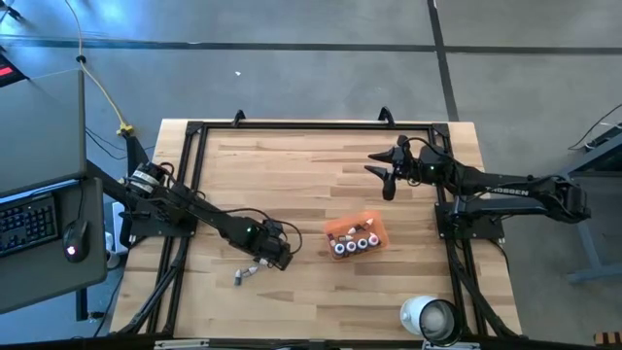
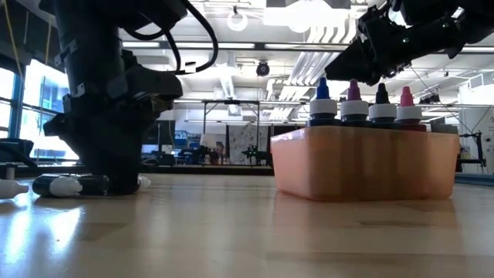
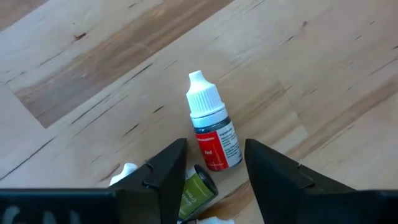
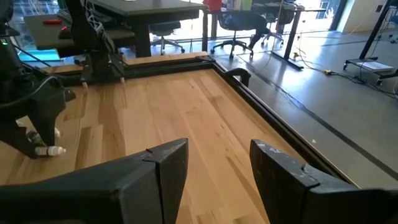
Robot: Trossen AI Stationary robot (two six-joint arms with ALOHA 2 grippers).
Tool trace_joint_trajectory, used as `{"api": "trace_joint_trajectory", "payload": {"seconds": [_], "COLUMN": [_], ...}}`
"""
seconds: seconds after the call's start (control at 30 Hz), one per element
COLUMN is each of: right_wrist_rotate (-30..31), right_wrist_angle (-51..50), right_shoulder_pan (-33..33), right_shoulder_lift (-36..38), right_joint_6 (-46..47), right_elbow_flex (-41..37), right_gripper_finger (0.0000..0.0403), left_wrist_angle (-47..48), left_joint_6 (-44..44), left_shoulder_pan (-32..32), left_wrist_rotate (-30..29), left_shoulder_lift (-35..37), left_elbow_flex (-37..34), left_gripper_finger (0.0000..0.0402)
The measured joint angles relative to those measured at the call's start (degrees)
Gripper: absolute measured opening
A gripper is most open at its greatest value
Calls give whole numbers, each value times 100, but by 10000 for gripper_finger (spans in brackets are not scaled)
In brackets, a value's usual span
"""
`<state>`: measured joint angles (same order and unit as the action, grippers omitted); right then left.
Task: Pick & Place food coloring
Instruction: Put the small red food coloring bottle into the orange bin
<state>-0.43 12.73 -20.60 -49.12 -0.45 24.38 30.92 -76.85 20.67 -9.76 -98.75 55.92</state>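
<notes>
Spread dark fingers (image 3: pixel 168 180) of the left gripper (image 3: pixel 214 180) are seen straddling a small whitish dropper bottle with a white pointed cap and a red label (image 3: pixel 211 127), which lies flat on the pale wooden table (image 3: pixel 323 74); no pinch is made yet. A green-labelled bottle (image 3: pixel 196 193) is lying just beside the red-labelled bottle, partly under one finger. More capped bottles (image 2: pixel 363 104) are stood upright in the translucent orange tray (image 2: pixel 363 162), well apart from the red-labelled bottle, and a white round cup (image 1: pixel 428 316) is set farther off. The right gripper (image 4: pixel 217 171) is held high above the table, far from the red-labelled bottle, its fingers parted and empty. A risk is judged: the round bottle could be rolled aside or the green-labelled neighbour caught when the fingers are closed.
</notes>
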Motion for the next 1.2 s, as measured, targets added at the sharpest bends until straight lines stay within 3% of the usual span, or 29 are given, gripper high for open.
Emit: {"api": "trace_joint_trajectory", "payload": {"seconds": [0.4, 0.63, 0.83, 1.0, 1.2], "right_wrist_rotate": [0, 0, 0, 0, 0], "right_wrist_angle": [4, 14, 24, 24, 20], "right_shoulder_pan": [2, 2, 2, 0, 0], "right_shoulder_lift": [0, 0, 0, 0, 0], "right_joint_6": [0, 0, 0, 0, 0], "right_elbow_flex": [0, -1, 0, -2, 0], "right_gripper_finger": [167, 167, 167, 167, 167], "left_wrist_angle": [90, 25, 3, -767, -2371], "left_joint_6": [4, 548, 1768, 3351, 4993], "left_shoulder_pan": [-7, -31, -430, -835, -1161], "left_wrist_rotate": [-150, -937, -1309, -1300, -409], "left_shoulder_lift": [-29, -41, -36, -25, -152], "left_elbow_flex": [77, 506, 1171, 1475, 1489], "left_gripper_finger": [81, 75, 76, 76, 76]}}
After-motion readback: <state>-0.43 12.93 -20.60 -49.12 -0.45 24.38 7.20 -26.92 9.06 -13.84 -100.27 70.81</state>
